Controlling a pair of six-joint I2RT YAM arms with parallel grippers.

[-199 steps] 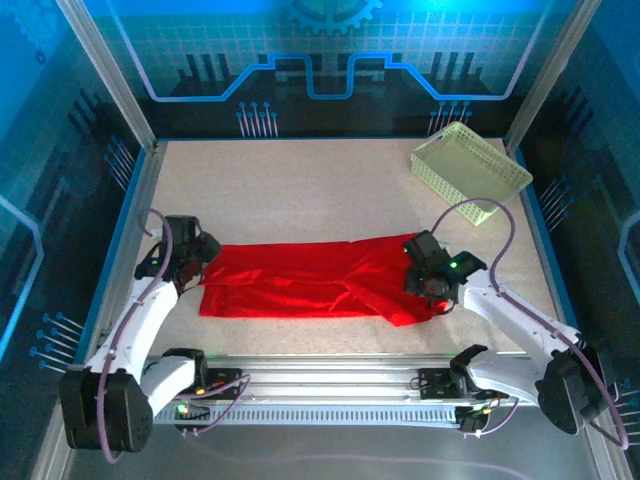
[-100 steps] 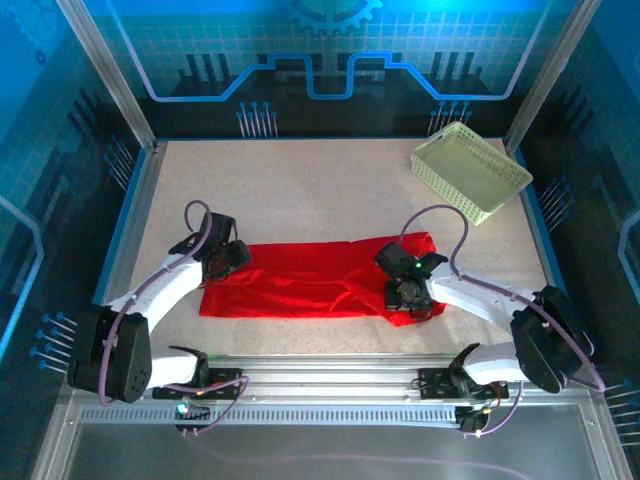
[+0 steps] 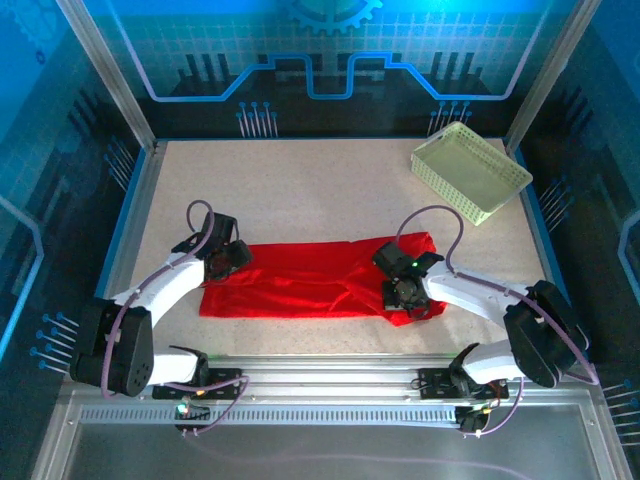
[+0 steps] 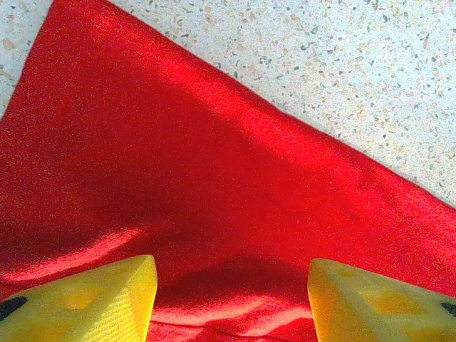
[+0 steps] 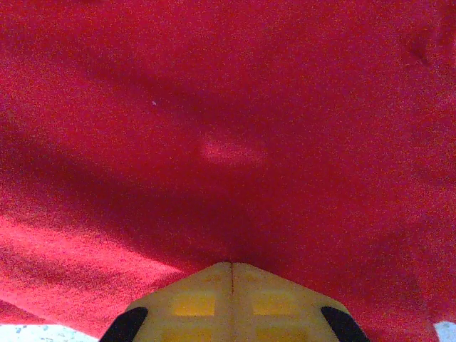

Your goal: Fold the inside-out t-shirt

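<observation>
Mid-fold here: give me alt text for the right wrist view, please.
The right gripper, its yellow fingers shut together, sits bottom centre with its tips against the wrinkled, plain bright red cloth t-shirt; whether cloth is pinched is unclear. Speckled pale table peeks in at both bottom corners.

Bright red t-shirt (image 3: pixel 300 282), flattened into a long band, lying crosswise before me, right end bunched

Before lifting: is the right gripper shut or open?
The right gripper is shut: its yellow fingers meet with no gap, over the red t-shirt. Cloth pinched: cannot tell.
</observation>
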